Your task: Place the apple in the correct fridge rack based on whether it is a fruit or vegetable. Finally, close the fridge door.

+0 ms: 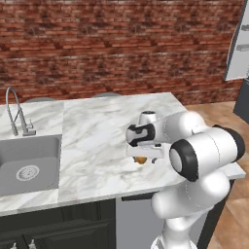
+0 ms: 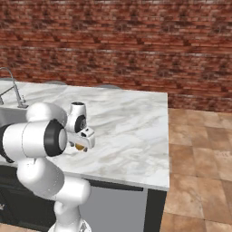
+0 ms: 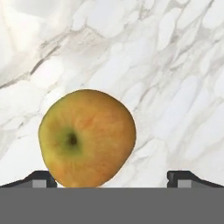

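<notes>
The apple (image 3: 87, 138) is a small yellow-orange fruit lying on the white marble counter (image 1: 97, 141), near its front edge. My gripper (image 3: 113, 179) hangs straight above it and is open. Both dark fingertips (image 3: 183, 178) stand wide apart, and the apple sits closer to the left one. In the left base view the apple (image 1: 141, 159) peeks out under the hand (image 1: 142, 154); the right base view also shows the apple (image 2: 80, 147) just below the hand (image 2: 80, 141). The fridge rack is out of view. A pale grey door panel (image 1: 238, 44) with small bins stands at the upper right.
A steel sink (image 1: 29, 168) with a tall faucet (image 1: 17, 114) is set into the counter at the left. A red brick wall (image 1: 121, 44) runs behind. Tiled floor (image 2: 199, 149) lies to the right of the counter's end.
</notes>
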Controlling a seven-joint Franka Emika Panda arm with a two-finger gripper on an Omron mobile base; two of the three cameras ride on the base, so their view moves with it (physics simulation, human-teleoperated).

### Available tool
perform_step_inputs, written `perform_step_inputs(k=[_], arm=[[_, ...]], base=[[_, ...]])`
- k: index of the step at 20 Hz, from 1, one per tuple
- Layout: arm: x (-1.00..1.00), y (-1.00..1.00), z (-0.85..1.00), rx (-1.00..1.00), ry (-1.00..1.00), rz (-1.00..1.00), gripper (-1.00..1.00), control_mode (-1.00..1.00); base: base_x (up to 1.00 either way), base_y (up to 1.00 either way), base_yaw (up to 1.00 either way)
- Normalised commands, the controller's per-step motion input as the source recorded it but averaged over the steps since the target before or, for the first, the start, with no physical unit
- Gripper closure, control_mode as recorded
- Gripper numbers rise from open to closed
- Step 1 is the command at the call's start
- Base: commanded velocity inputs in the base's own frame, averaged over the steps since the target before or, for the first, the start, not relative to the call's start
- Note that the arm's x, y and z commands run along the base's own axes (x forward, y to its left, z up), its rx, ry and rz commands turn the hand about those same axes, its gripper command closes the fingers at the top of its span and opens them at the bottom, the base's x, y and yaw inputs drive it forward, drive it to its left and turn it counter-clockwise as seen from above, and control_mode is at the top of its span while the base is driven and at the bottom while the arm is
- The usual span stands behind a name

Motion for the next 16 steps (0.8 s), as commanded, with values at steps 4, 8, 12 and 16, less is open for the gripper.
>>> perform_step_inputs(k=[4,8,12,16], arm=[[0.33,0.06,-0.15,-0.02,0.0,-0.02,-1.0,-1.0],[0.28,0.0,-0.16,-0.01,-0.01,-0.03,-1.0,-1.0],[0.18,0.0,-0.14,-0.01,-0.03,-0.03,-1.0,-1.0],[0.01,0.0,-0.03,0.0,-0.01,0.0,1.0,-1.0]], base=[[0.0,0.0,0.0],[0.0,0.0,0.0],[0.0,0.0,0.0],[0.0,0.0,0.0]])
